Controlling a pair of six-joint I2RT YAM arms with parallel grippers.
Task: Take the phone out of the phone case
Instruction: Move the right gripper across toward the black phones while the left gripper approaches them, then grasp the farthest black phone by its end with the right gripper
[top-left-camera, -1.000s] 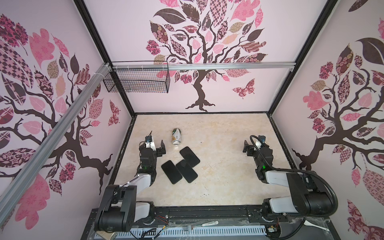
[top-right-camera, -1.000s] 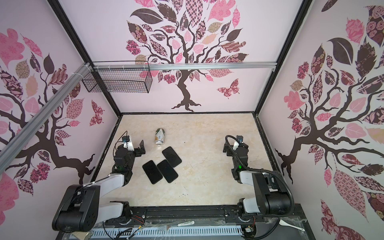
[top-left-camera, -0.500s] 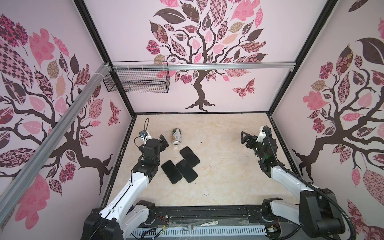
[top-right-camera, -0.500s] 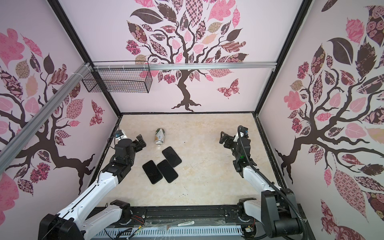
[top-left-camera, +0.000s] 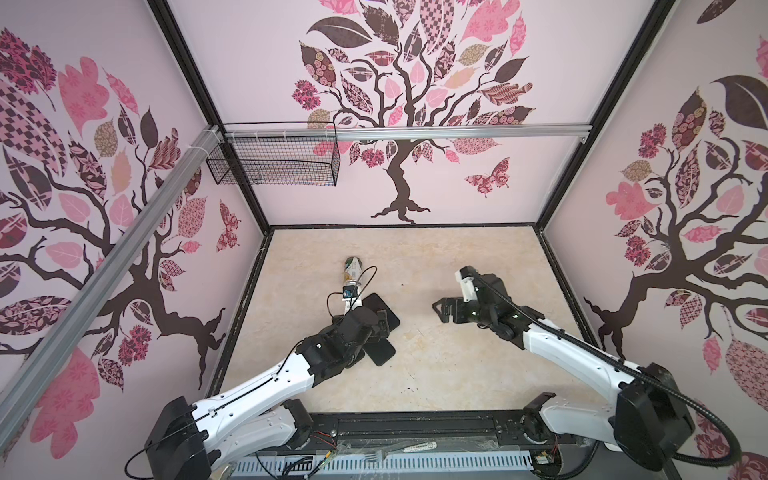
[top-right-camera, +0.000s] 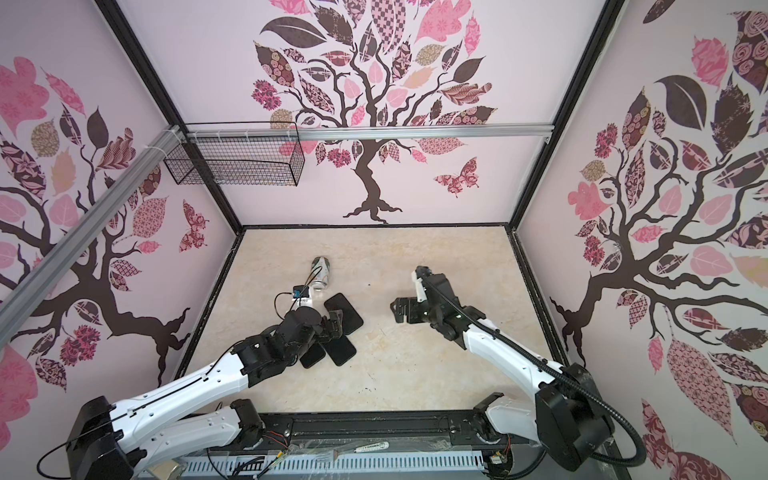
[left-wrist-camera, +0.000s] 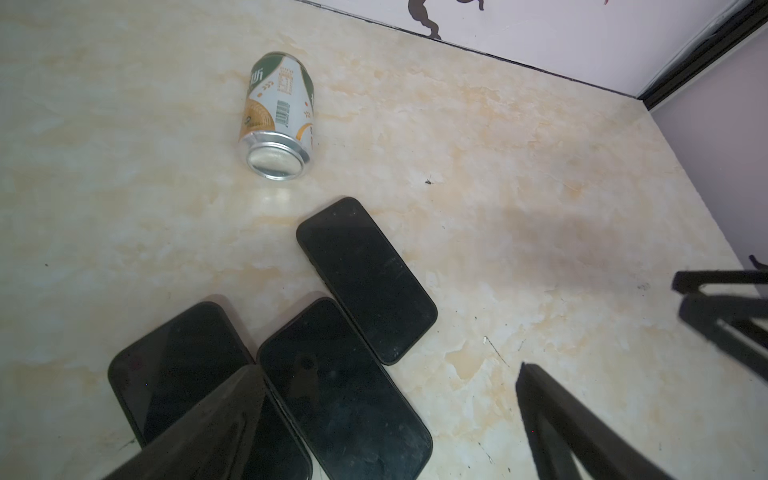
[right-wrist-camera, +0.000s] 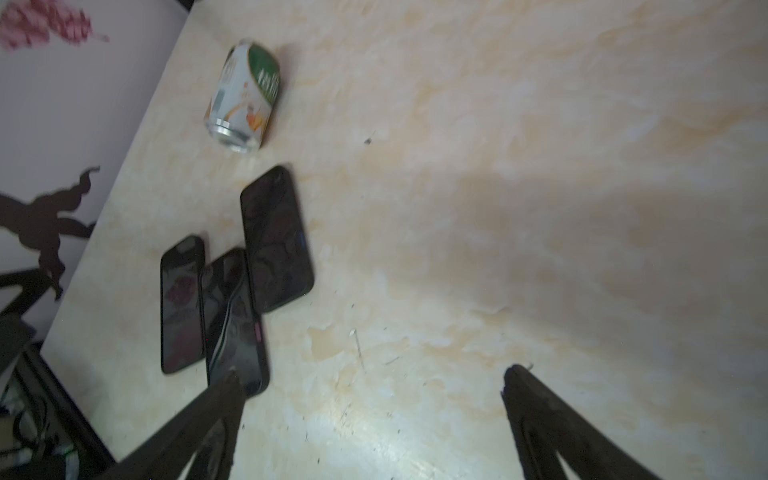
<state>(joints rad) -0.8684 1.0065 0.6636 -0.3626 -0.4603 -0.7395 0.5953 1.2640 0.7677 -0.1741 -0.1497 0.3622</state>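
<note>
Three black phones lie face up, close together, left of the table's middle: a far one, a middle one and a left one. I cannot tell a phone case from a phone on any of them. My left gripper hovers open well above the middle phone, holding nothing. My right gripper is open and empty over bare table, well to the right of the phones.
A green and white drink can lies on its side just behind the phones. A wire basket hangs on the back left rail. The left wall and black frame stand close to the phones.
Both arms have unfolded from their rest near the front. The left gripper came forward over the phones, and the right gripper swung in toward the middle. Both stayed open.
</note>
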